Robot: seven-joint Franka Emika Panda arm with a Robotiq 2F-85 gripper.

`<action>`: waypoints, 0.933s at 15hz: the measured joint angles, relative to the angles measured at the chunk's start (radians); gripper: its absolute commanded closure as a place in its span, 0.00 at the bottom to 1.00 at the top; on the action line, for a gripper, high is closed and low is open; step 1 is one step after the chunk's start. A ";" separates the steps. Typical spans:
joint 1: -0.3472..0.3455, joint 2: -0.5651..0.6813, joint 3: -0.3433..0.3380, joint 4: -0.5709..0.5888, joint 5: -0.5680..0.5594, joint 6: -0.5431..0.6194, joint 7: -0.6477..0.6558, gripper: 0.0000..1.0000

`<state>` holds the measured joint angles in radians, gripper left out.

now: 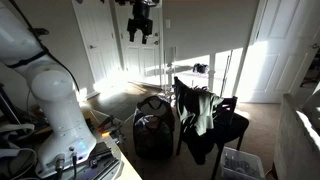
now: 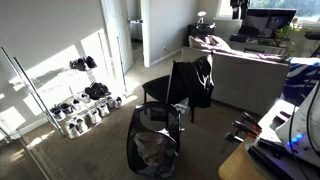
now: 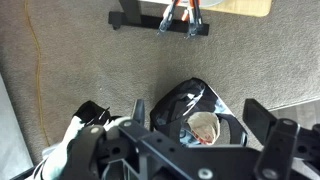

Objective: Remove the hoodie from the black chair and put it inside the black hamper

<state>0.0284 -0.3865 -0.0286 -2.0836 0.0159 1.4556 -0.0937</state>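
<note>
One hoodie [image 1: 203,112] hangs over the backrest of the black chair [image 2: 157,90], pale lining showing. Hamper [image 2: 134,145] stands on the carpet just beside the chair, mouth up, some stuff already inside. Jaws spread wide, gripping nothing, high above both; in the wrist view the hamper sits between them.

The dark hoodie [image 2: 196,78] hangs draped over the black chair's [image 2: 160,92] backrest; the black hamper [image 2: 133,145] stands upright, open, just near of it.

Sunlit carpet [image 2: 70,150], white doors [image 1: 272,50] — a shoe rack [image 2: 88,95] by the wall [image 2: 50,30]
</note>
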 measured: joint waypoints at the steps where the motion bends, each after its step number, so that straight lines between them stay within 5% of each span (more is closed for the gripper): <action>1: 0.000 0.000 0.000 0.000 0.000 0.000 0.000 0.00; 6: -0.019 0.047 -0.015 0.005 0.000 0.002 0.022 0.00; 14: -0.093 0.427 -0.059 0.129 0.054 0.167 0.309 0.00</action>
<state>-0.0646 0.0404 -0.0881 -1.9544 0.0699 1.6227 0.2157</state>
